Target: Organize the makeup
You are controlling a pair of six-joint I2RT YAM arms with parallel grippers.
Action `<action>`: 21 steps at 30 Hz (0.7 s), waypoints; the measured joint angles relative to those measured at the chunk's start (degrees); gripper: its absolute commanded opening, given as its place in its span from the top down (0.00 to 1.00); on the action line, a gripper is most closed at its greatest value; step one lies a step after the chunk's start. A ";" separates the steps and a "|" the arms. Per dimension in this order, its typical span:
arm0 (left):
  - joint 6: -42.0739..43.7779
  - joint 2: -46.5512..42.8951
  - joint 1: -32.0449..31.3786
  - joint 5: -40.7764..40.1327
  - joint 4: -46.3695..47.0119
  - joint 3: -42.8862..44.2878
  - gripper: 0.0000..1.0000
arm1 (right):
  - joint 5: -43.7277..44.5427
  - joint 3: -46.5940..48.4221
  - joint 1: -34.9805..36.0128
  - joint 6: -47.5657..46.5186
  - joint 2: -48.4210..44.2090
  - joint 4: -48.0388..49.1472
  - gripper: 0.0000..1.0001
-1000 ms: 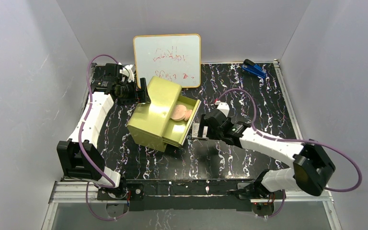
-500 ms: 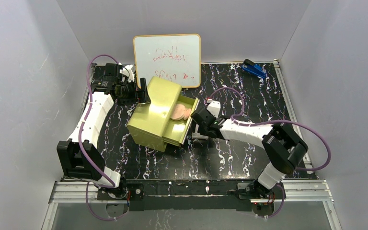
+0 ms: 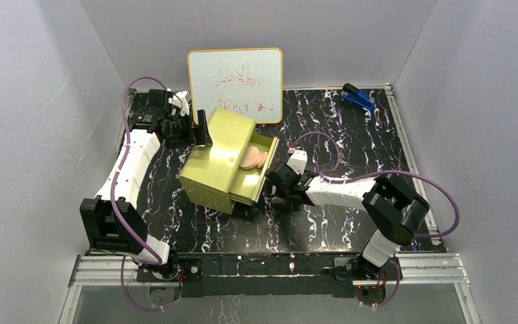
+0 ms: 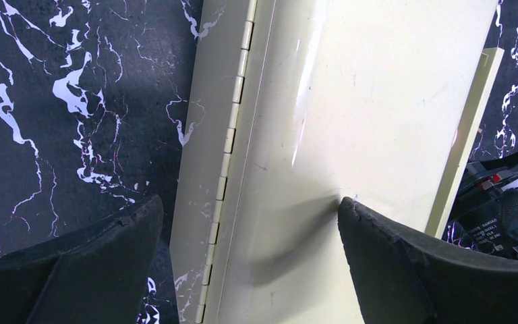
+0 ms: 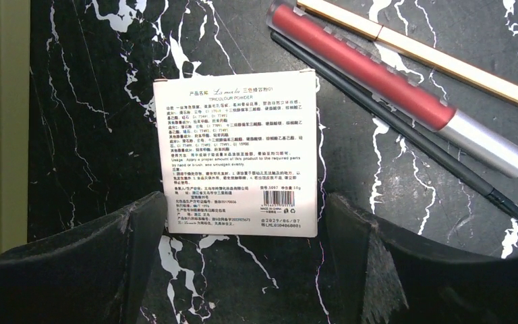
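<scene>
Right gripper (image 5: 246, 206): jaws spread wide, nothing clamped
Whitish printed packet (image 5: 236, 145): flat on the marbled table (image 5: 74, 101), print up, its near edge between the two fingertips, the rest ahead of them
Dark-red stick (image 5: 364, 74): ahead and to the right of the fingers, near the packet's far corner
Two pinkish discs (image 3: 253, 159): in the open drawer of the yellow box (image 3: 219, 158), left of this gripper
Left gripper (image 4: 249, 223): jaws wide astride the box's hinged top; cannot tell whether they clamp it

Plain grey walls (image 3: 40, 101) are enclosing a black table (image 3: 351, 128) that is showing white marble veining; a whiteboard (image 3: 235, 84) is leaning at the back.
</scene>
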 measured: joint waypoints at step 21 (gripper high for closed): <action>0.02 0.00 -0.24 -0.11 -0.04 0.00 0.01 | 9.81 4.35 4.39 4.46 5.27 -4.50 0.99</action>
